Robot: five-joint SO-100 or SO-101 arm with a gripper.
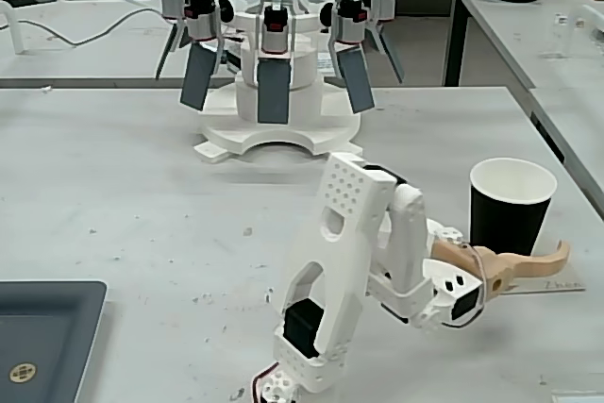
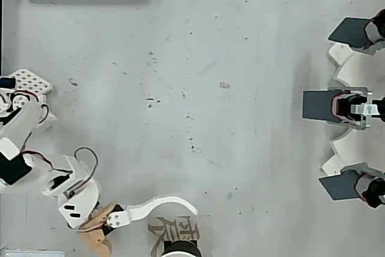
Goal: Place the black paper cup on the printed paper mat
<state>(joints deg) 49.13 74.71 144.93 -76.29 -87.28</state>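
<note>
Fixed view: I see gripper [image 1: 528, 266] low over table [image 1: 142, 195], fingers spread wide, holding nothing. Tan finger [image 1: 533, 263] passes in front of black paper cup [image 1: 511, 209], upright; contact I cannot tell.

Overhead view: white curved finger [image 2: 162, 204] reaches just beside printed paper mat [image 2: 179, 235]. Cup [image 2: 179, 248] stands on mat at bottom edge. Gripper [image 2: 150, 230] open, empty.

white arm folded low; gripper [image 2: 150, 224] jaws spread wide apart

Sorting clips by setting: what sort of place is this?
Likely a robotics lab or workshop: a white multi-arm rig with tubing at the back of the grey table, more cluttered benches behind, and a small arm's gripper by a cup.
</note>
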